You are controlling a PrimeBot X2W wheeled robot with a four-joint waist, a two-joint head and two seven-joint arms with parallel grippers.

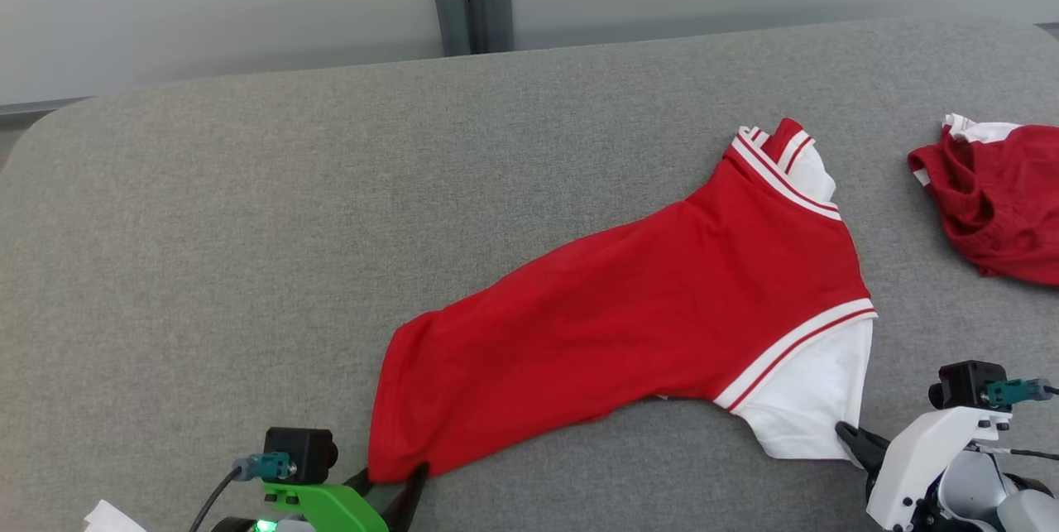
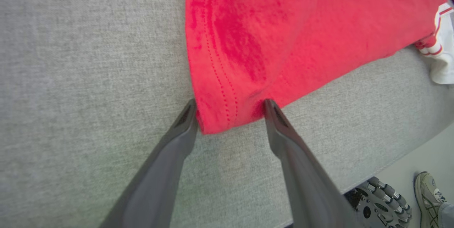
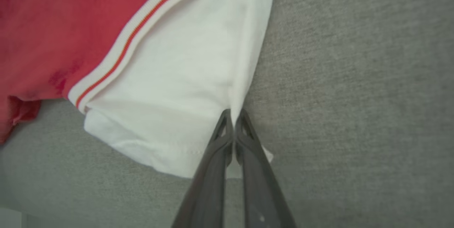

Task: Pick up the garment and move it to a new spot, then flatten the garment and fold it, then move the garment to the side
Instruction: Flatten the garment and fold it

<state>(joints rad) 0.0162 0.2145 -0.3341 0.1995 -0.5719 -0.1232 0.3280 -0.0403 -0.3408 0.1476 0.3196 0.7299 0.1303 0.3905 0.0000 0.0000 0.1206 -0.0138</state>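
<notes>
left gripper [image 2: 230, 103]: at the near-left hem corner of the garment [image 1: 629, 309]. Fingers spread, one tip on each side of the red hem, nothing clamped. garment lies roughly flat on the grey padded surface [image 1: 207, 267], with its red body running diagonally from that corner to the striped trim [image 1: 778, 155] at its far-right end. white sleeve [image 1: 815, 400] sticks out at the garment's near-right. right gripper [image 3: 234, 114] is on it, fingers pressed together, pinching the sleeve's outer edge. Right of the garment, well apart: second red-and-white bundle [image 1: 993, 201]. Beyond the garment's far side: grey post [image 1: 471, 2].
</notes>
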